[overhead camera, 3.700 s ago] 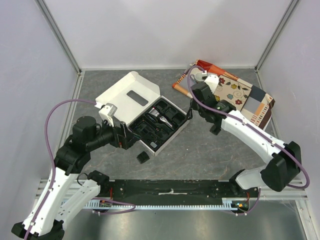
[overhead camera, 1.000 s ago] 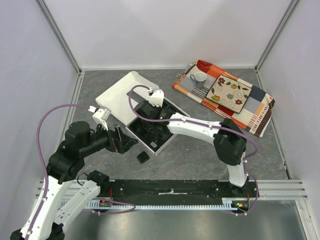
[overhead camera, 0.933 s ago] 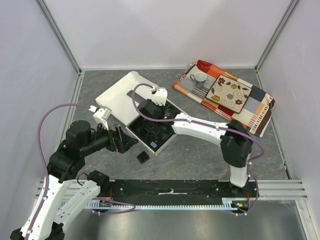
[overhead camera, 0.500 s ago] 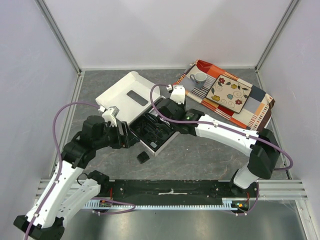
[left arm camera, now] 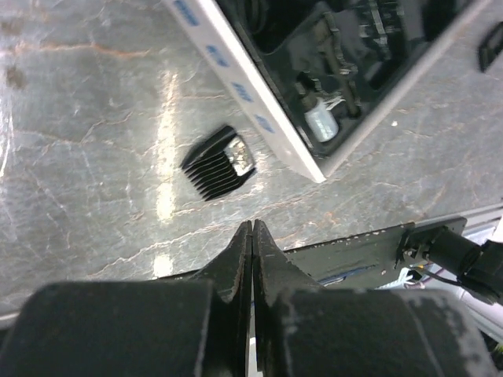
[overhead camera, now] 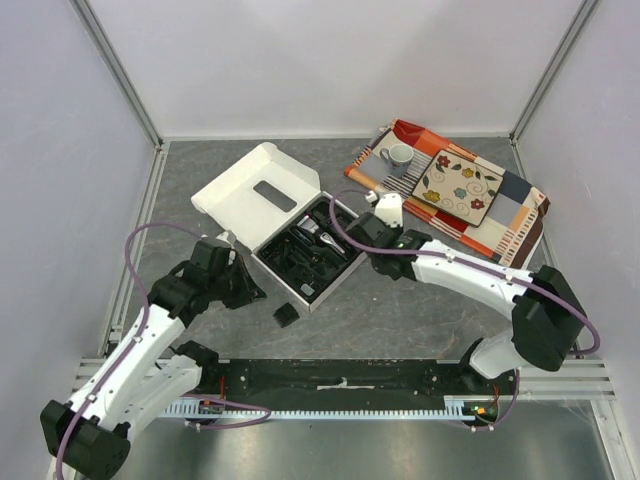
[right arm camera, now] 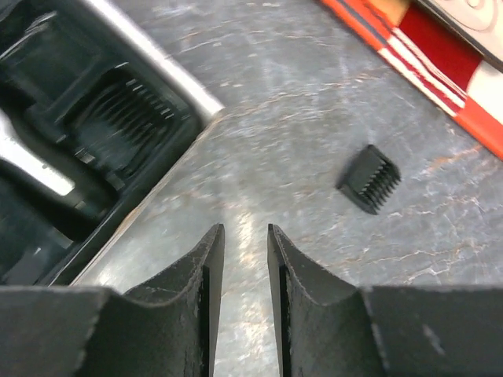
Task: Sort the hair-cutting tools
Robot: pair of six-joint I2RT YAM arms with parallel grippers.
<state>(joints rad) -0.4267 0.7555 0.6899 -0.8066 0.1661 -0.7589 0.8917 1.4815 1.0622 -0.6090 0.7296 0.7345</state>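
Near the counter's near edge the left jaws, pressed together and empty, point at a loose comb [left arm camera: 220, 162]. I judge picking it is the step, so they must spread and descend. Mid-counter, the box [overhead camera: 235, 190] holds the clipper [overhead camera: 318, 235]. The right jaws, slightly spread, face another comb [right arm camera: 369, 179]. Blue print on the box looks unreadable.

Two white-and-black arms bent low, hands pointing down.
The left arm [overhead camera: 125, 360] angles from near left toward centre, its black two-finger left hand [left arm camera: 251, 228] pressed fully closed; the right arm [overhead camera: 470, 273] stretches leftward, its right hand [right arm camera: 245, 232] with jaws narrowly apart.
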